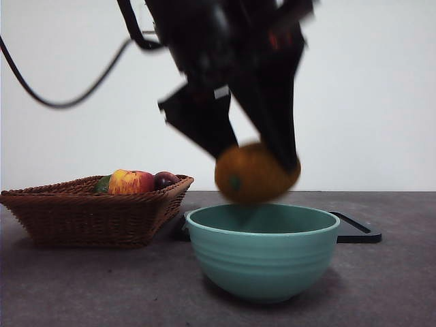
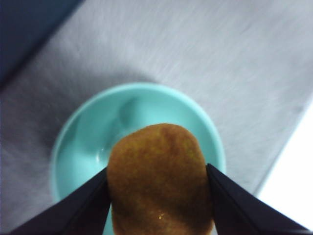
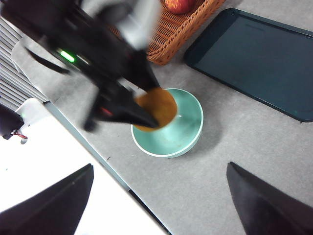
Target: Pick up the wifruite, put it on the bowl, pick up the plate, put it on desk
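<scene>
The left claw grips the orange-brown fruit just above the teal bowl on the grey tabletop. The right claw, spread wide and empty, hangs high off to the side of the bowl.

left arm motion-blurred, wifruite cut off by frame edge

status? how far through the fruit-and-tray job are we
Done: the wifruite is picked up, clamped in the left hand. In hand: it hangs just above the teal bowl, not yet released. Left: drop it in, then the plate step; the dark tray lies untouched. Right hand waits, open.
</scene>
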Motion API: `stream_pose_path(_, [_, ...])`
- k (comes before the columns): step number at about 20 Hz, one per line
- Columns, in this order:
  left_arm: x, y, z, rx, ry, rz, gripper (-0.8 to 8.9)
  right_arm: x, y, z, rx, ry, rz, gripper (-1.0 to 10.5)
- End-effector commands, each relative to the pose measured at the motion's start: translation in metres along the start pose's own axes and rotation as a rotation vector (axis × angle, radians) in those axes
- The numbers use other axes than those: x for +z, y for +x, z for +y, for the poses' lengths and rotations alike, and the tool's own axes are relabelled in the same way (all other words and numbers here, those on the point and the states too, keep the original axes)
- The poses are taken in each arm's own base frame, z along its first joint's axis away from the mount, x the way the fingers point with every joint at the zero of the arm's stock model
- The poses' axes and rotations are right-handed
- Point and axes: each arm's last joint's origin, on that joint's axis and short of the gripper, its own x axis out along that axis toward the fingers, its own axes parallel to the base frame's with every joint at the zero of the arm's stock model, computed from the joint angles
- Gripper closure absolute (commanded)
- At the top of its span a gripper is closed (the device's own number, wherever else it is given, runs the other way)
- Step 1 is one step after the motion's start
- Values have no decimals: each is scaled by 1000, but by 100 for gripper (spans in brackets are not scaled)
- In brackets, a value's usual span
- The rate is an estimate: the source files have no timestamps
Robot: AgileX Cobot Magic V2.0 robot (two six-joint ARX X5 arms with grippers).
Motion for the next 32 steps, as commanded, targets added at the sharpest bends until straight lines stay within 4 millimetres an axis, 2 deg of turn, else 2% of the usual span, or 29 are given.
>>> stream_pose_path(1, [5,20,-2,3,30,20,598,4,-2,2,1,-3,-16,514])
stream_pose_path(4, [4,40,0,29,34,55,598,4,-2,2,1,-3,-16,514])
stream_pose_path(9, [0,59,2,44,33,108,596,4,-2,2,1,-3,-17,514])
stream_pose_path(12, [0,61,-2,40,42,115,580,4,-2,2,1,-4,-17,514])
stream_pose_path(15, [-1,61,-2,39,44,116,467,4,-2,2,1,-5,-19,514])
stream_pose_path(19, [3,56,-3,38,45,99,464,4,-2,2,1,-5,-19,514])
stream_pose_path(24, [17,25,-9,34,52,35,465,4,-2,2,0,-5,-19,514])
stream_pose_path(28, [28,-25,-10,35,52,-101,469,4,-2,2,-1,-5,-19,514])
stream_pose_path(32, [24,-90,7,69,9,-282,469,4,-2,0,-48,-4,-17,514])
